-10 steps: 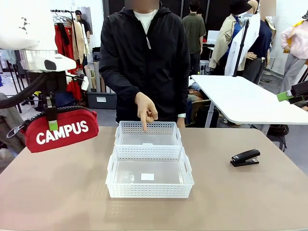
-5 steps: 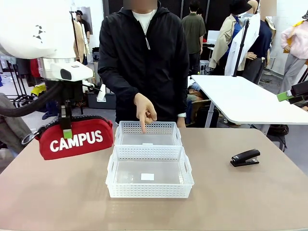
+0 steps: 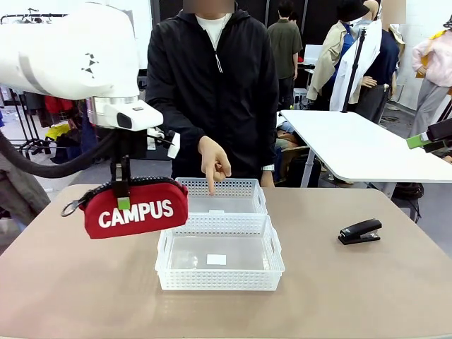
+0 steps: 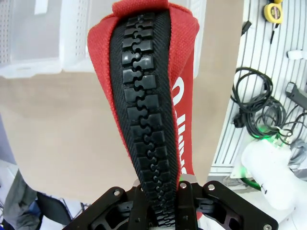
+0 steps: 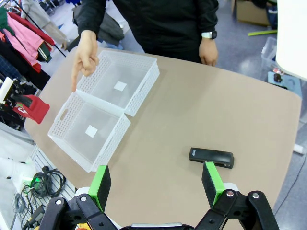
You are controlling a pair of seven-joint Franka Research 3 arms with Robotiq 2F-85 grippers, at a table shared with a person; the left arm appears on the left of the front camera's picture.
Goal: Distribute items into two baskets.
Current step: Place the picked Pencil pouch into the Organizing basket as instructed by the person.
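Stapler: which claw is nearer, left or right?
Right. The right claw hangs open above the table on the side of the stapler, apart from it. The left claw, shut on the red pouch, is across the baskets from it.

Baskets, white lattice: two were counted, near basket (image 3: 219, 280) and far basket (image 3: 240, 187). Items: one red pouch (image 3: 138, 210), one black stapler (image 3: 361, 230). Pincers: two, left pincer (image 3: 123, 201) and right pincer (image 5: 154, 176). One worktop (image 3: 353, 296). Person's hands: two were seen, pointing hand (image 5: 86, 50) and other hand (image 5: 208, 51).
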